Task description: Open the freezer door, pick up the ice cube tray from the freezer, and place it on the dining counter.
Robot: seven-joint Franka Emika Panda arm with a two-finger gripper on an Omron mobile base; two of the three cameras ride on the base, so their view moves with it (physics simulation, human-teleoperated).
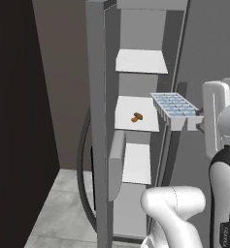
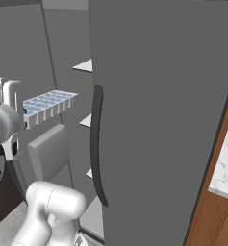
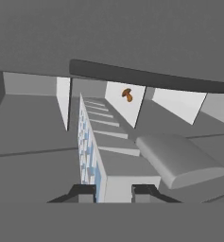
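At the right edge of the left base view, our end effector (image 1: pixel 200 122) is pinching the near end of the ice cube tray (image 1: pixel 174 106), which juts toward the open freezer (image 1: pixel 136 116) and hangs in the air outside it, level with the middle shelf (image 1: pixel 143 121). From the hand camera the two dark fingertips (image 3: pixel 82 193) sit either side of the tray's end wall.

We judge the step in hand to be carrying the tray out and across to the dining counter (image 2: pixel 226 163), whose white veined marble over brown wood shows at the lower right of the right base view. To do it well we should keep the tray level, draw it straight back before turning, and steer wide of the freezer door (image 1: pixel 99 121) and the plain door's dark curved handle (image 2: pixel 97 144).

Pale blue and thin-walled, the tray has two rows of square cells and probably flexes, so a firm, unhurried grip suits it. White flat shelves, matte grey doors; a small brown food item (image 1: pixel 137 116) lies on the middle shelf.
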